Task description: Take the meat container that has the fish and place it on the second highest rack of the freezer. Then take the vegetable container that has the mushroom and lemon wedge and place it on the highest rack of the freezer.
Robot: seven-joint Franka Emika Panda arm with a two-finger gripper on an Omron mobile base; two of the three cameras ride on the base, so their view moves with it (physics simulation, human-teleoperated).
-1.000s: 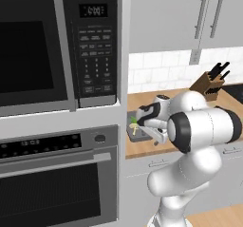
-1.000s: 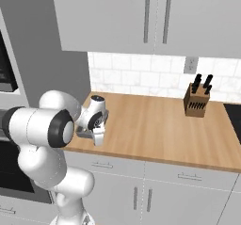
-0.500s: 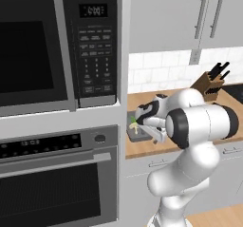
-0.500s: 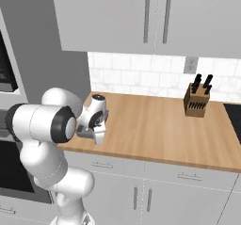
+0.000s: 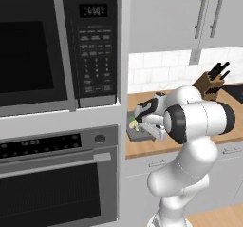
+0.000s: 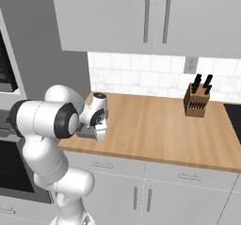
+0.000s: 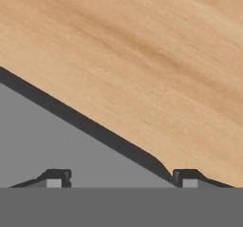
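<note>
The vegetable container (image 5: 135, 136) is a flat grey tray on the wooden counter, right beside the oven cabinet. In it lie a green lemon wedge (image 5: 132, 122) and a cream mushroom (image 5: 137, 127). My gripper (image 5: 154, 132) points down at the tray's right edge. In the hand view the gripper (image 7: 122, 178) is open. One fingertip (image 7: 57, 177) stands over the tray's grey floor (image 7: 52, 136) and the other is just outside its dark rim (image 7: 95, 128). From the right, the gripper (image 6: 100, 132) partly covers the tray (image 6: 84, 134). The fish container and the freezer are out of view.
A microwave (image 5: 57, 45) sits above a black oven (image 5: 52, 183) to the left of the tray. A knife block (image 6: 196, 100) stands at the back of the counter (image 6: 155, 125). Wall cabinets (image 6: 155, 17) hang above, and drawers run below the counter.
The hand has moved slightly up and back at the tray's right edge. The tray and its contents have shifted slightly.
</note>
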